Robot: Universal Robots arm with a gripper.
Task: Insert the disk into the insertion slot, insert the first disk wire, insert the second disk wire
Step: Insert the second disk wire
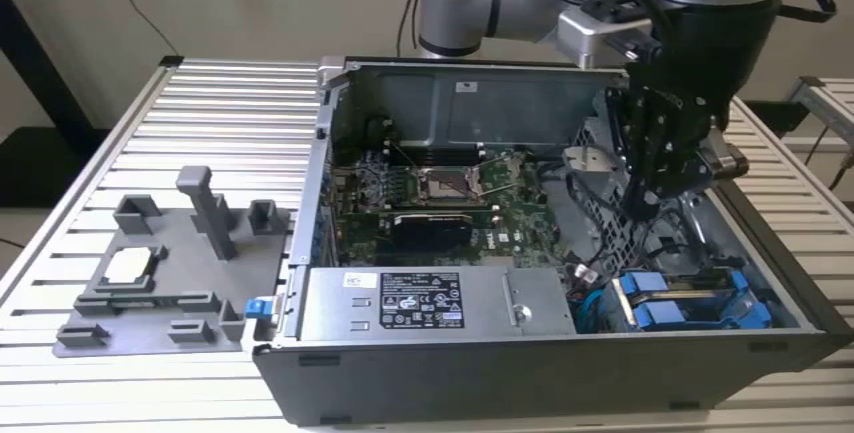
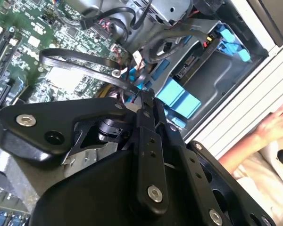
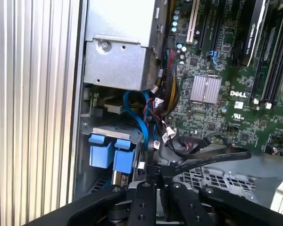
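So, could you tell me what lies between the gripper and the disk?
In the first wrist view, loose wires hang between the gripper and the blue-framed disk.

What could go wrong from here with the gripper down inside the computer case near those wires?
The gripper hangs among loose cables beside the blue disk carrier, so it could snag or tug a wire. A flat black cable arches just ahead of it over the motherboard; a stray move might press it into board parts. A person's hand rests close outside the case wall, within range of a sudden arm swing.
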